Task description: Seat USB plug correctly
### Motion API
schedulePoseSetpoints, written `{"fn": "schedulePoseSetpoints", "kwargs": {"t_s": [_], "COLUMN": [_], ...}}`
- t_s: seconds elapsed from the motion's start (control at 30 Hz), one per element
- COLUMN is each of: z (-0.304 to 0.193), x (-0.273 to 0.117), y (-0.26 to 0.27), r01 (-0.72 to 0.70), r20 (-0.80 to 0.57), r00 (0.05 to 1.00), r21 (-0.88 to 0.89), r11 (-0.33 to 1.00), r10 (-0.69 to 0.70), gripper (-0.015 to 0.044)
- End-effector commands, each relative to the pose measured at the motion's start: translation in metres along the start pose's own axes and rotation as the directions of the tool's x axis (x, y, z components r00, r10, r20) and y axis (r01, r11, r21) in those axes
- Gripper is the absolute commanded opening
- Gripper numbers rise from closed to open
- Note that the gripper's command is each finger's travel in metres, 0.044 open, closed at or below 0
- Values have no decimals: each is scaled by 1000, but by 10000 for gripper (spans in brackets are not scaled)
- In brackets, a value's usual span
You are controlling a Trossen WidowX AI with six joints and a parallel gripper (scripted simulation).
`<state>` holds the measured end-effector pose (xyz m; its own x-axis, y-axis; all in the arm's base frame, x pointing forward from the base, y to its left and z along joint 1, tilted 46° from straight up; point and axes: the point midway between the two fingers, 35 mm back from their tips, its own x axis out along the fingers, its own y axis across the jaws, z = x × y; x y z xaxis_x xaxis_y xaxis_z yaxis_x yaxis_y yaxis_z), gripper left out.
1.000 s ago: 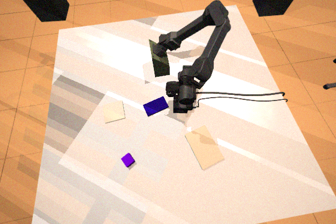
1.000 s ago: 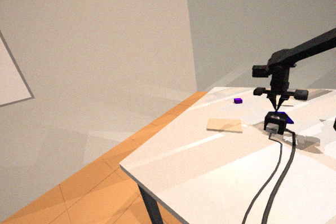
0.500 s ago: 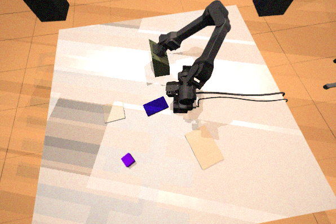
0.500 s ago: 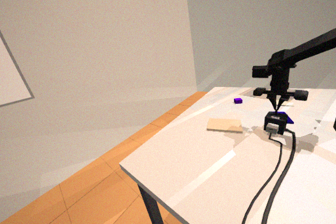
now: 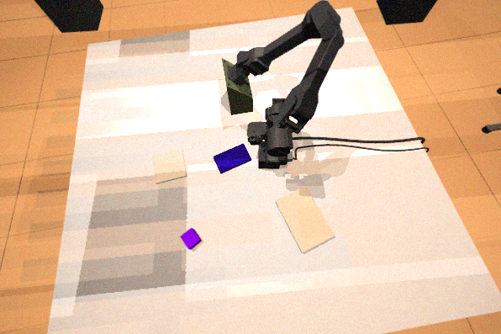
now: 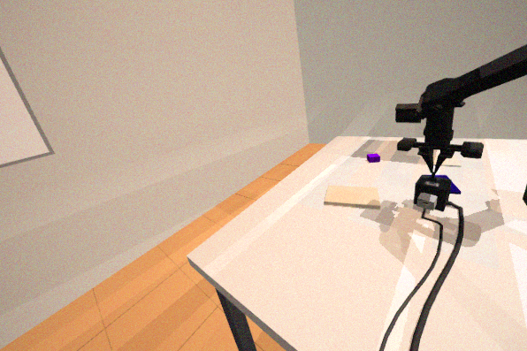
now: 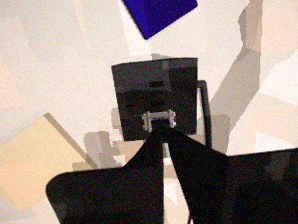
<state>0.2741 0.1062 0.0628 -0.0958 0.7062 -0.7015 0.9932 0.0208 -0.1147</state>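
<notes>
The gripper (image 7: pixel 161 131) points straight down over the power cube (image 7: pixel 155 97), its two dark fingers drawn almost together so that their tips meet in a narrow wedge. Between those tips sits the USB plug (image 7: pixel 159 120), a small pale metal piece on the cube's top face; the fingers are pinched on it, nearly closed, with only the thin plug keeping them apart. From the side view the gripper (image 6: pixel 433 171) comes to a point right on top of the cube (image 6: pixel 431 194), and the plug itself is too small there to make out. How deep the plug sits in the socket, and which way round it faces, cannot be told from these views. The cube stands upright on the table (image 6: pixel 309 264), near its middle, with a grey plug (image 6: pixel 425 199) in its front face and two dark cables (image 6: pixel 435 273) trailing away from it across the table top toward the edge. A blue card (image 7: pixel 160 14) lies flat just beyond the cube, close to it but apart. A tan card (image 7: pixel 35 165) lies to one side of the cube, also apart from it. From above, the arm's wrist hides the cube, and a small purple block (image 5: pixel 191 238) lies well away.
</notes>
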Motion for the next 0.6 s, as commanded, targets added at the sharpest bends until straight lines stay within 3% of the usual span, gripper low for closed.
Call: {"fn": "schedulePoseSetpoints", "kwargs": {"t_s": [0.0,0.57], "z": [0,0], "x": [1,3], "y": [0,0], "r01": [-1,-1], "r20": [-3,-3], "r00": [1000,1000], "r21": [4,4], "r11": [1000,1000], "r10": [1,1], "gripper": [0,0]}}
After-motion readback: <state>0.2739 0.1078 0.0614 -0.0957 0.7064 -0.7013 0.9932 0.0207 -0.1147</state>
